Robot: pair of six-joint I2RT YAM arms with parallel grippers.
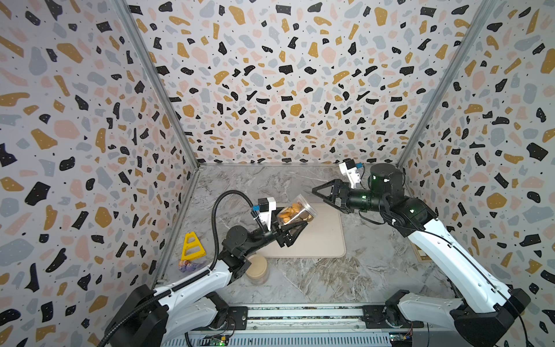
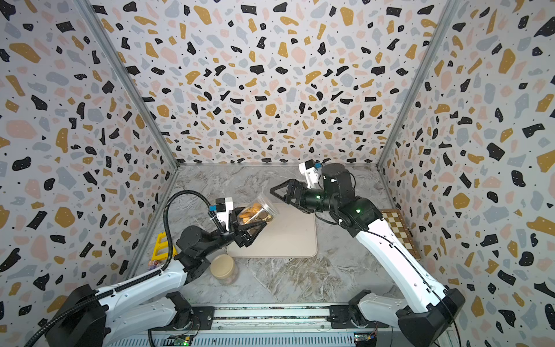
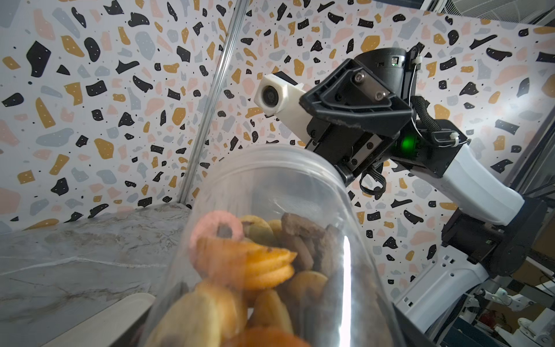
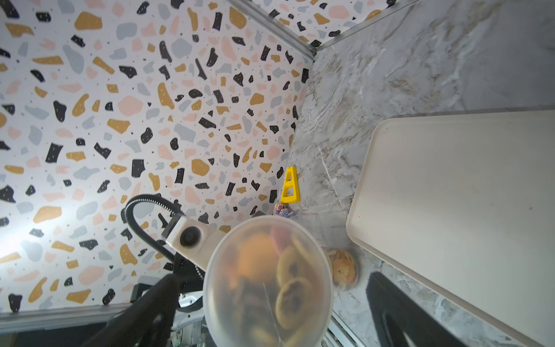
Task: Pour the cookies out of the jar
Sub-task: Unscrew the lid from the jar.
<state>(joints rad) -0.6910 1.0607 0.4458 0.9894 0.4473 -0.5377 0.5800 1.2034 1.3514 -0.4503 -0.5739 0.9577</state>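
Over the tray (image 1: 324, 240), left gripper (image 1: 292, 229) clamps the tilted jar (image 1: 297, 211) of cookies (image 1: 289, 214), lid (image 4: 267, 279) toward the spread right gripper (image 1: 318, 192), likely for uncapping.

The walls (image 1: 270, 90) are patterned in white terrazzo with black, mustard, pink and grey patches, and the table (image 1: 375, 270) is veined in grey marble. The tray (image 1: 324, 237) is seen in plain cream, the jar (image 1: 297, 210) in clear plastic, and the cookies (image 3: 264, 264) in orange, golden, dark brown and pink. A frame (image 4: 290, 199) is coloured yellow, a board (image 2: 398, 226) checked brown and cream.
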